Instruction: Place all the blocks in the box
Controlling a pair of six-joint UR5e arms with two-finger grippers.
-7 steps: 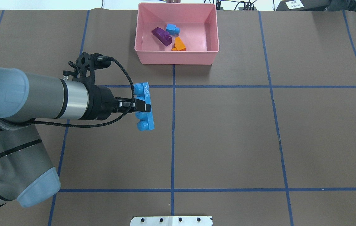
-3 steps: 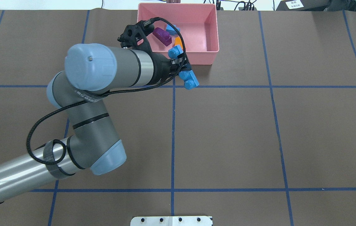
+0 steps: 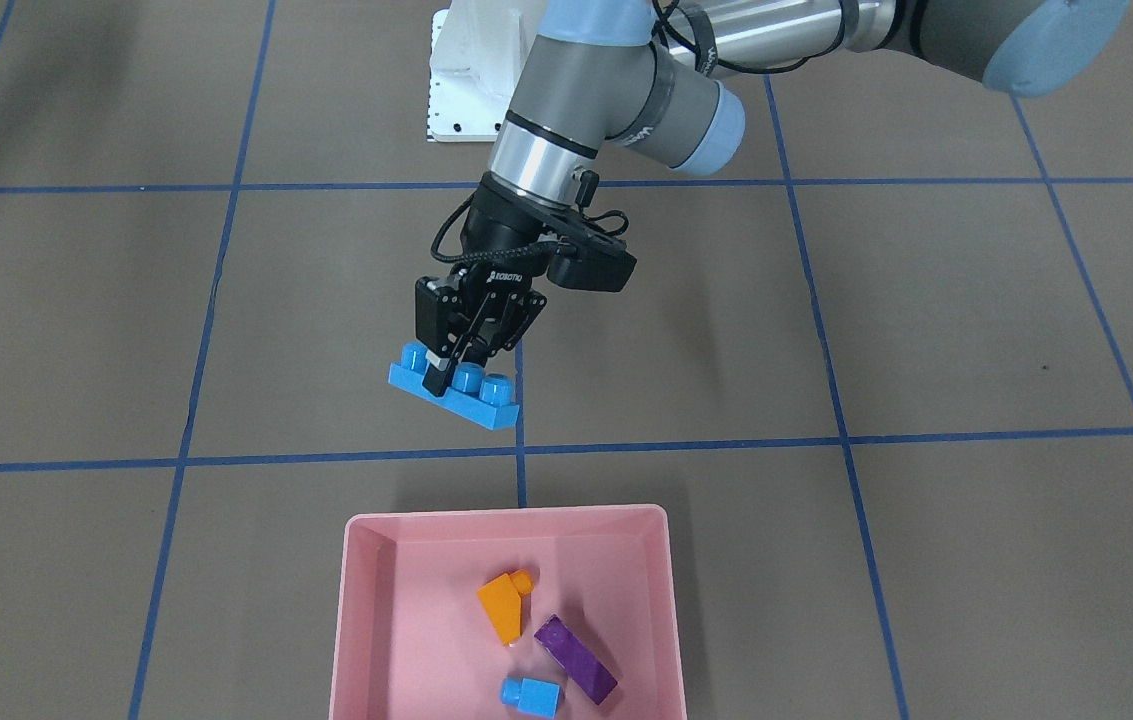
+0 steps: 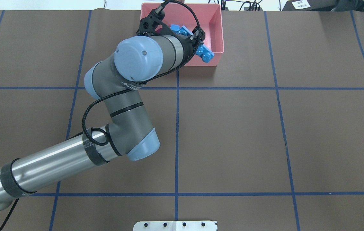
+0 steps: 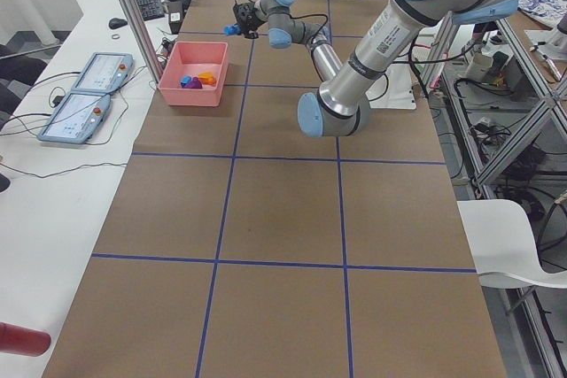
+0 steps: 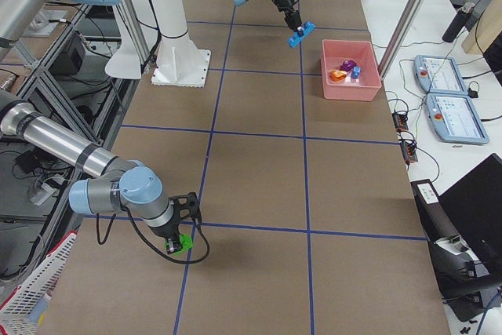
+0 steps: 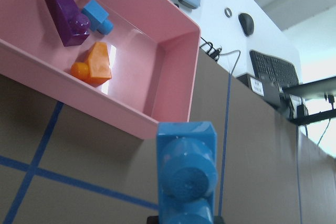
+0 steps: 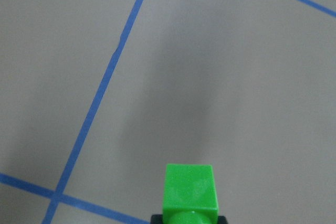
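My left gripper is shut on the long light-blue bar and holds it in the air by the near right corner of the pink box. In the overhead view the bar overlaps the box's near rim. The left wrist view shows the bar just short of the box wall. In the box lie the orange brick, the purple brick and the small light-blue cube. My right gripper is shut on the green brick, well above the table far from the box.
The white metal base stands at the robot's side of the table. Touch panels lie on the side table beyond the box. Blue tape lines mark the brown table cover.
My left arm has swung the light-blue bar from the table's left-centre forward and to the right, up to the pink box. The bricks in the box have not moved.
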